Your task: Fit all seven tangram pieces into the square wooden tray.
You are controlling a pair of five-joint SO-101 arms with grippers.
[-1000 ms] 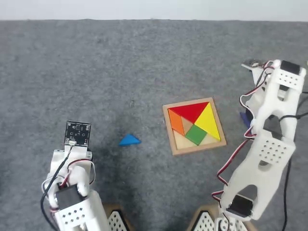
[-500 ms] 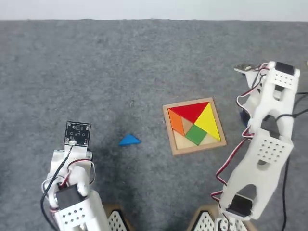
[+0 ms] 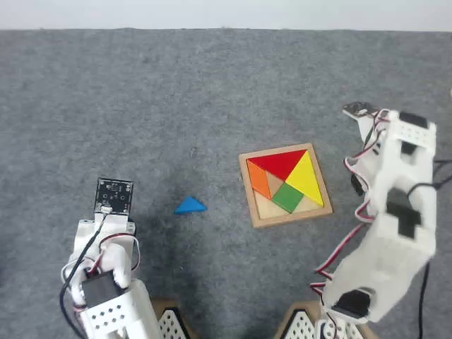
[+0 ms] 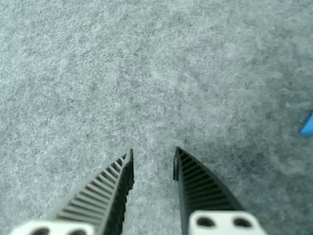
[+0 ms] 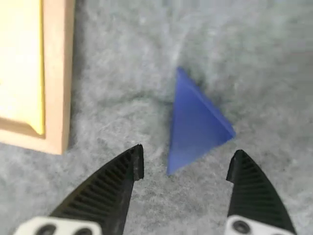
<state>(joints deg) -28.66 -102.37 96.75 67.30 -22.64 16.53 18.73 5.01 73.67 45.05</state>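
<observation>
Right pincer (image 5: 189,156) is gaping wide and we're hanging right over the dark blue triangle (image 5: 195,122), which is lying just ahead between the jaws, beside the tray (image 5: 54,73), long edge running along its wall

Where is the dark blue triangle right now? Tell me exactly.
In the right wrist view, the dark blue triangle lies on the grey mat outside the wooden tray, apart from its rim, partly between the open fingers of the right gripper.
</observation>
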